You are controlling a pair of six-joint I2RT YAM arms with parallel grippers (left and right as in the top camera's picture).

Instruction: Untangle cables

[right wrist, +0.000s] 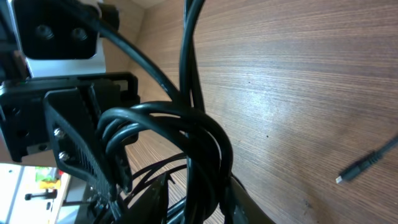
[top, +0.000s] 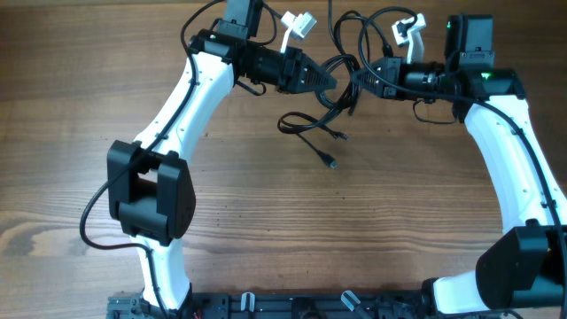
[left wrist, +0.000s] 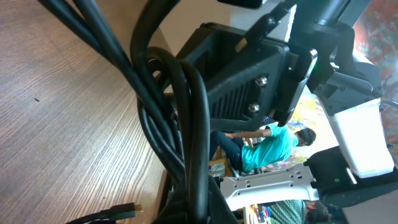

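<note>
The thin black cables (top: 341, 75) hang in a knotted bundle between my two grippers at the back of the table. Loose loops (top: 306, 124) hang above the wood, ending in a small plug (top: 330, 163). My left gripper (top: 324, 78) is shut on the bundle from the left, and my right gripper (top: 358, 78) is closing on it from the right, the tips almost meeting. In the left wrist view the cables (left wrist: 186, 124) run up from my fingers (left wrist: 205, 208), with a plug (left wrist: 134, 209) hanging above the wood. In the right wrist view the knot (right wrist: 199, 140) sits above my fingers (right wrist: 211, 208).
More cable strands (top: 347, 27) run up past the table's far edge. The thicker arm wire (top: 93, 221) loops by the left arm's base. A plug end (right wrist: 357, 168) hangs above the wood in the right wrist view. The wooden table (top: 372, 230) extends toward the front.
</note>
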